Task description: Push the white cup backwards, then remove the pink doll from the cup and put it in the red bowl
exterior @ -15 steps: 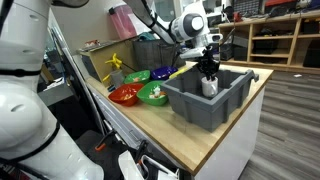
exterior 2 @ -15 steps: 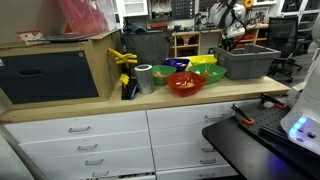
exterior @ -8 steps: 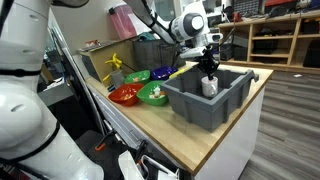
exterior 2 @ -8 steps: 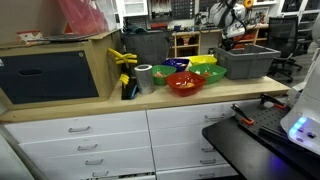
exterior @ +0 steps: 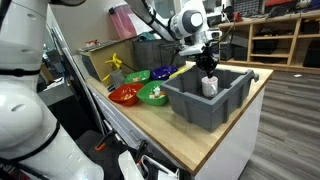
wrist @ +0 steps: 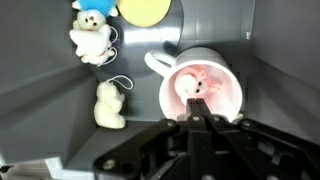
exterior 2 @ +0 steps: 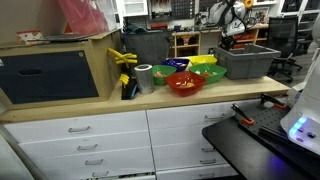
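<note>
The arm (exterior: pixel 187 24) is white, with fat round joints and grey bits between them. The gripper (exterior: pixel 207 70) is black, maybe with a thin cable by it. In the wrist view its dark fingers (wrist: pixel 210 130) sit at 6 o'clock.

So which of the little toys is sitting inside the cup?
The pink doll: it sits inside the white cup. The white-and-blue toy and the cream toy both lie outside it on the grey bin floor.
</note>
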Controlling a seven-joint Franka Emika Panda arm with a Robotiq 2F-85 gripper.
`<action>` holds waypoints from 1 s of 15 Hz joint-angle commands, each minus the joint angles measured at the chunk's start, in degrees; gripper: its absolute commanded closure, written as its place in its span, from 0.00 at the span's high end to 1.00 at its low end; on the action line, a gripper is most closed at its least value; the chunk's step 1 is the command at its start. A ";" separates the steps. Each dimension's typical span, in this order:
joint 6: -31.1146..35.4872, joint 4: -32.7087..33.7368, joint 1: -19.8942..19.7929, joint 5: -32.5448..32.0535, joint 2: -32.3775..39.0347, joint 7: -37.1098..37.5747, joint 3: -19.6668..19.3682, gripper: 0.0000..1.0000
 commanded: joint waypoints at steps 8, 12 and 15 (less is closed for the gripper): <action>-7.13 -0.09 3.63 -3.79 -9.72 1.00 0.28 0.00; -9.15 0.93 5.94 -4.70 -12.03 0.85 1.94 0.00; -10.77 1.54 7.61 -5.10 -13.48 0.48 3.75 0.00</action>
